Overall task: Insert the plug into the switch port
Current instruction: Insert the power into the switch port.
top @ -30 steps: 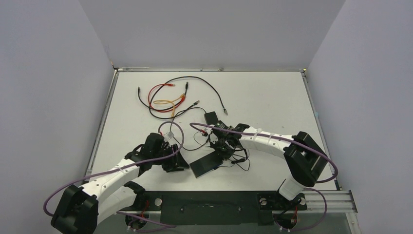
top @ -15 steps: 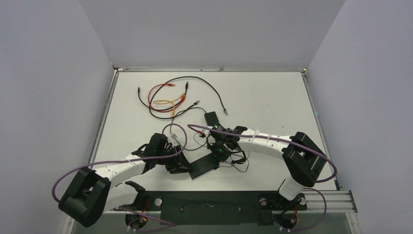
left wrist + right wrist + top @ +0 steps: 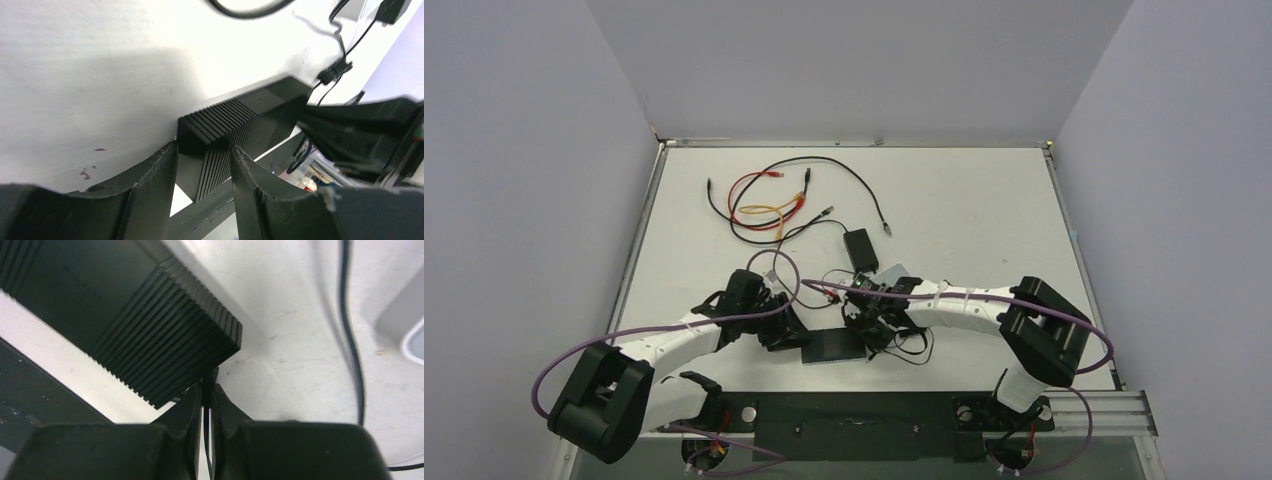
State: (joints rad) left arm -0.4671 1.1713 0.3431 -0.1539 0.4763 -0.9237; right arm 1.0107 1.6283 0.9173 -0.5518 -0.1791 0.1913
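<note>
The flat black ribbed switch box (image 3: pixel 834 347) lies near the front edge of the table. My left gripper (image 3: pixel 786 335) is part open around its left end. In the left wrist view both fingers (image 3: pixel 160 185) flank the box's corner (image 3: pixel 220 125). My right gripper (image 3: pixel 864 325) is at the box's right end, shut on the thin black plug (image 3: pixel 212 374). The plug's tip pokes out at the corner of the ribbed box (image 3: pixel 165 340). The switch port is hidden in every view.
A black adapter brick (image 3: pixel 860 247) and a light grey pad (image 3: pixel 894 275) lie just behind the right gripper. Red, yellow and black cables (image 3: pixel 769 205) sprawl at the back left. Thin black wire (image 3: pixel 914 340) loops beside the right arm. The dark front rail (image 3: pixel 854 425) is close.
The box has swung from tilted to nearly level and slid nearer the front edge at my left gripper. My right gripper has followed it down and left with the plug.
</note>
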